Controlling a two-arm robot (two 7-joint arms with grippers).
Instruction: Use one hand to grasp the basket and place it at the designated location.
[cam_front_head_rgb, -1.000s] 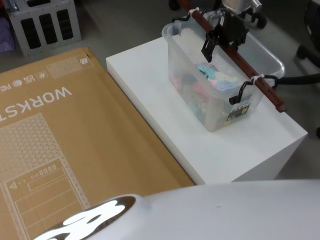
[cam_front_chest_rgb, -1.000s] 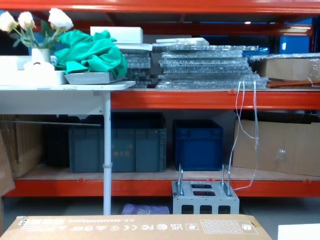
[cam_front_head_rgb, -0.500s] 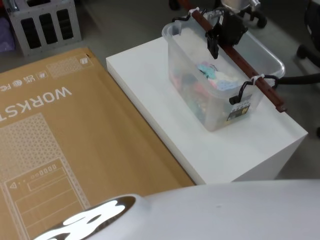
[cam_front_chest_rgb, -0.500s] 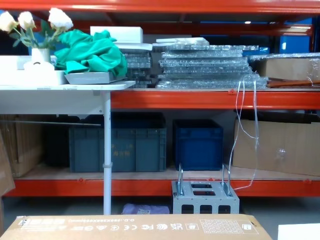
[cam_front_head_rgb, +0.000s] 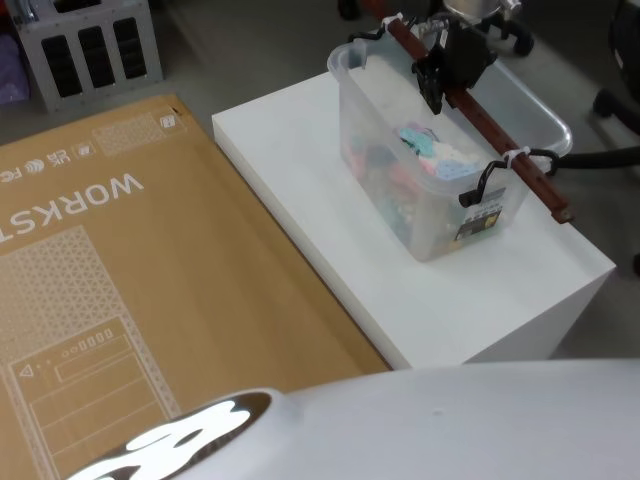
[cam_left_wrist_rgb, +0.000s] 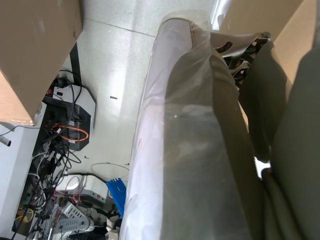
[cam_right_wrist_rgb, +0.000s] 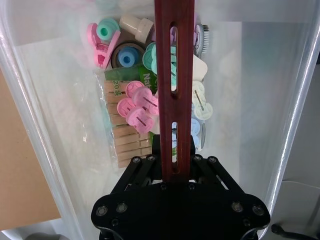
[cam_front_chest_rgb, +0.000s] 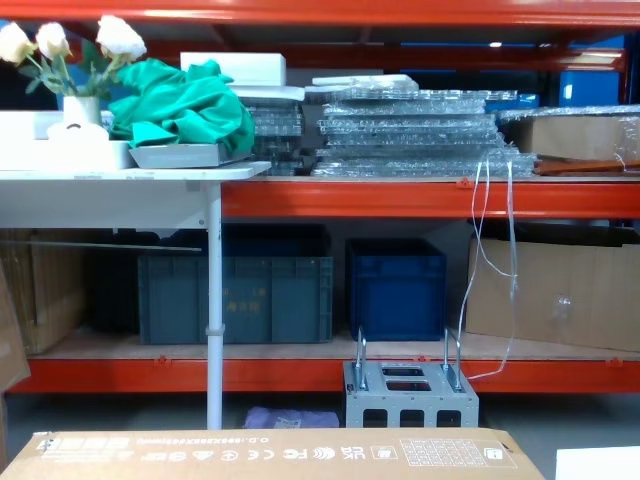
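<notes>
The basket (cam_front_head_rgb: 440, 170) is a clear plastic tub that stands toward the far right of a white pedestal (cam_front_head_rgb: 300, 190). A reddish-brown bar handle (cam_front_head_rgb: 500, 140) runs across its top, tied on with white zip ties. My right gripper (cam_front_head_rgb: 445, 72) comes down from above and is shut on the far half of that bar. In the right wrist view the black fingers (cam_right_wrist_rgb: 155, 162) clamp the slotted handle (cam_right_wrist_rgb: 173, 65) from both sides. Pastel pegs (cam_right_wrist_rgb: 137, 107) and wooden clothespins lie on the tub's floor below it.
A large flat cardboard box (cam_front_head_rgb: 120, 300) lies just left of the pedestal. A grey metal block (cam_front_head_rgb: 90, 45) stands on the floor beyond it. Ahead are orange shelves with blue-grey crates (cam_front_chest_rgb: 235, 295). The left wrist view looks along a plastic-wrapped limb (cam_left_wrist_rgb: 190, 150).
My right gripper's fingers have shut on the bar handle. The basket has since barely shifted.
</notes>
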